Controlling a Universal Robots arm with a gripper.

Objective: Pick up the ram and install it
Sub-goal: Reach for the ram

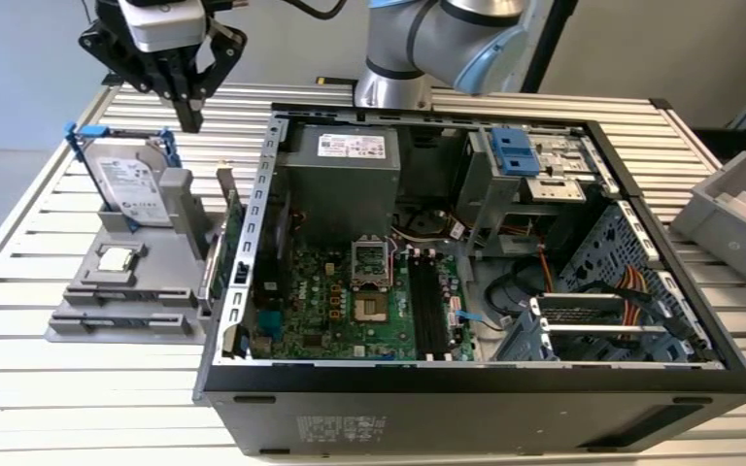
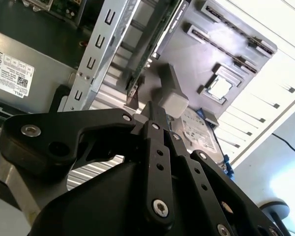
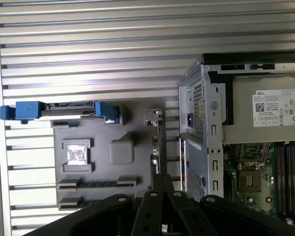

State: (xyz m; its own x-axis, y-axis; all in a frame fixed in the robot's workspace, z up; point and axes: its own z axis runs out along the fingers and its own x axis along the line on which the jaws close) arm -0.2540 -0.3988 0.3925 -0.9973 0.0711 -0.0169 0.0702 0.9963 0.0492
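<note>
My gripper [image 1: 191, 120] hangs shut and holding nothing above the back of the grey parts holder [image 1: 88, 291], on the exterior view's left of the open computer case [image 1: 477, 388]. Both wrist views show its black fingers pressed together [image 2: 152, 114] [image 3: 162, 181] over the holder. The ram is in the two long slots at the front of the holder. The motherboard's long black slots [image 1: 426, 303] lie inside the case, beside the processor socket [image 1: 370, 309].
On the holder stand a silver hard drive in a blue frame [image 1: 129, 180], a small square chip [image 1: 117, 258] and a green card with a metal bracket [image 1: 232, 238]. Grey bins [image 1: 736, 209] sit at the exterior view's right. The arm's base [image 1: 392, 87] is behind the case.
</note>
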